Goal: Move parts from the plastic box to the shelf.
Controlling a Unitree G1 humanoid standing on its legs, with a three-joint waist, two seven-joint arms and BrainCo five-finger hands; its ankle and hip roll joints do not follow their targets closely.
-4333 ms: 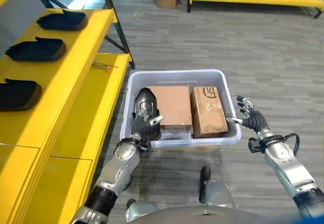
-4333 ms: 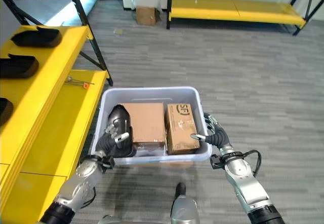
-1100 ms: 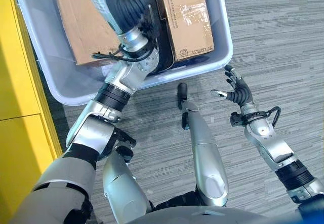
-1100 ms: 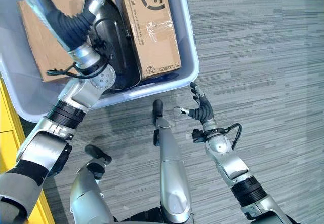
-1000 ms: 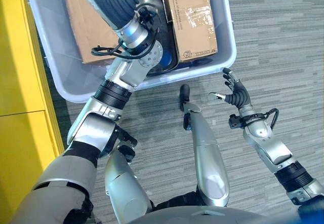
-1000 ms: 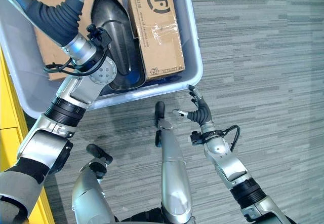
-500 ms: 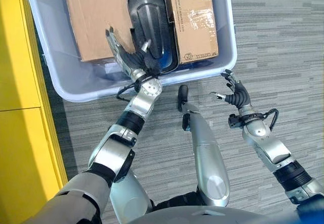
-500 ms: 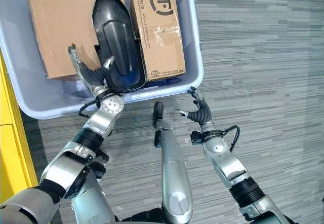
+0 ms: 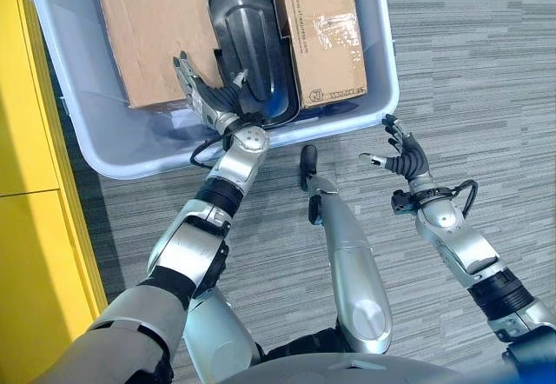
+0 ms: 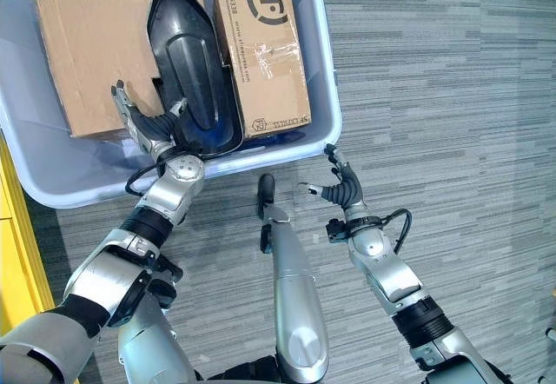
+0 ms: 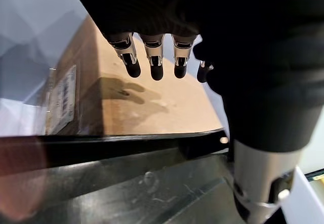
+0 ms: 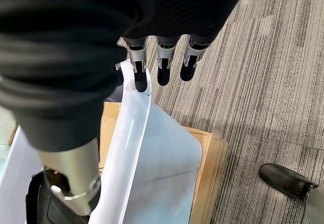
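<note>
One plastic box [image 9: 104,154], pale blue-grey, on top of a cardboard box on the grey floor [image 9: 486,71]. Inside it: two cardboard boxes and one black part. The larger cardboard box [image 9: 148,28] sits on the robot's left, the smaller taped cardboard box [image 9: 326,36] on the right. The black part [image 9: 248,45] lies between them in the box: long, glossy moulded shell, pointed at the far end, broad and rounded at the near end, with a raised centre panel.

Left hand [image 9: 213,102] is inside the box at the part's near end, fingers [image 11: 152,64] straight and spread, thumb against the part's edge; nothing gripped. Right hand [image 9: 401,154] hangs over the floor just outside the box's near right corner, fingers [image 12: 161,62] relaxed and apart, empty.

A strip of yellow shelf [image 9: 30,228] runs along the robot's left.

Against half a second ago: part, both cartons and left hand sit much the same in the box; the whole view has shifted slightly.
</note>
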